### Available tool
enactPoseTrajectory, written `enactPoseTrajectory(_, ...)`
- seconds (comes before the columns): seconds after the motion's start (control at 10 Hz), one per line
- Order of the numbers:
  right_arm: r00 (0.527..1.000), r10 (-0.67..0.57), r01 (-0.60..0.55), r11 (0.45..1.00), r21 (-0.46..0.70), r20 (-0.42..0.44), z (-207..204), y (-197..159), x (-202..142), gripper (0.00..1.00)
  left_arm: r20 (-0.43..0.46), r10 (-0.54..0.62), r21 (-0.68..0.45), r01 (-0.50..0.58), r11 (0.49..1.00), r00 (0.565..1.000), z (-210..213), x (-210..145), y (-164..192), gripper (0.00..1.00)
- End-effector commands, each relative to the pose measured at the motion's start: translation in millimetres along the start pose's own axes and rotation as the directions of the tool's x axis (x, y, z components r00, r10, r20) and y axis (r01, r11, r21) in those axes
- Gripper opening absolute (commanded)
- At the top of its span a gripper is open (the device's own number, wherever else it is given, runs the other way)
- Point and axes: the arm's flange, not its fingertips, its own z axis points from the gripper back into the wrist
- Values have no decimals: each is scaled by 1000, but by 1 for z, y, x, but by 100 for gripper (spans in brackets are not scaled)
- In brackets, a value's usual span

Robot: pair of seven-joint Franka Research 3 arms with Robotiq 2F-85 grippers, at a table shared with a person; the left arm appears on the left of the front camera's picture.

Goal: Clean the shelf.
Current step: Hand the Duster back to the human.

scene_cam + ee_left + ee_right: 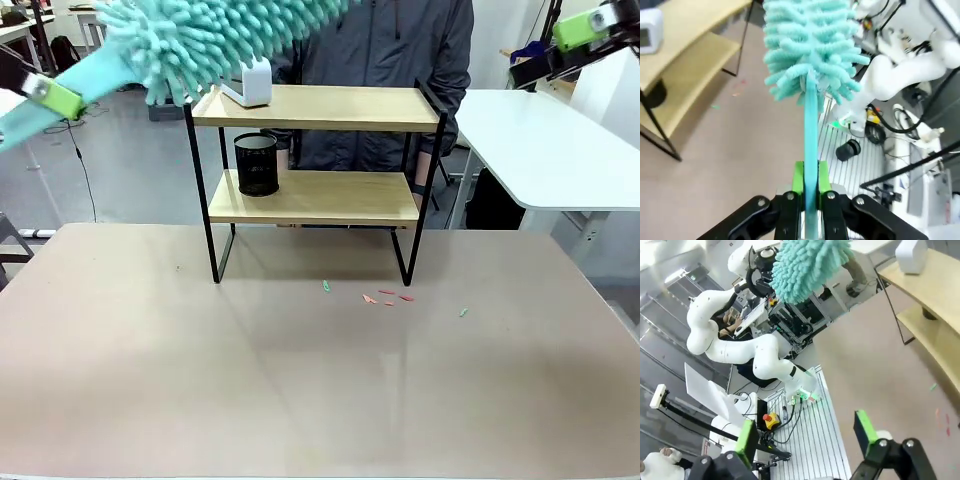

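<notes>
The shelf (320, 107) stands at the table's far middle, two light wooden boards in a thin black frame. A small white box (255, 82) sits on its top board and a black mesh cup (257, 164) on the lower one. My left gripper (55, 98) at the upper left is shut on the flat handle of a teal fluffy duster (200, 40), whose head hangs above the shelf's left end by the white box. In the left wrist view the green pads (798, 177) clamp the duster's handle (811, 150). My right gripper (807, 437) is open and holds nothing, high at the upper right (580, 30).
Small red and green scraps (385, 295) lie on the beige table (300, 380) in front of the shelf. A person in a dark jacket (390, 60) stands behind the shelf. A white side table (550, 140) is at the right.
</notes>
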Motion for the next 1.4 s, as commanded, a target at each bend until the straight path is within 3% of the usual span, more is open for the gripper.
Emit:
enactPoseTrajectory(0.0, 997, 60, -62, 997, 40, 44, -9, -13, 12, 100, -159, -16, -187, -14, 982, 987, -32, -2, 16, 12)
enactPoseTrajectory(0.2, 986, 140, -140, 990, 2, 92, -7, -43, 57, 100, -263, -41, -350, -56, 935, 964, -55, 11, 24, 12)
enactPoseTrajectory(0.3, 989, 141, -140, 990, -13, 43, -14, -61, 78, 100, -269, -52, -416, -67, 907, 962, -65, 14, 24, 12)
enactPoseTrajectory(0.6, 991, 119, -108, 978, 181, -56, -60, -89, 92, 100, -373, -65, -461, -125, 878, 926, -97, 20, 36, 12)
enactPoseTrajectory(0.9, 963, 67, -3, 971, 239, -261, -95, -66, 85, 100, -460, -67, -486, -188, 854, 885, -127, 29, 58, 12)
enactPoseTrajectory(1.0, 917, 37, 65, 968, 242, -396, -112, -56, 77, 100, -479, -44, -494, -228, 839, 877, -139, 32, 64, 12)
enactPoseTrajectory(1.1, 881, 14, 111, 966, 233, -474, -122, -51, 70, 100, -491, -37, -507, -252, 824, 870, -145, 34, 67, 12)
enactPoseTrajectory(1.3, 855, -23, 152, 966, 208, -518, -128, -50, 59, 100, -479, -38, -529, -254, 810, 877, -150, 37, 71, 12)
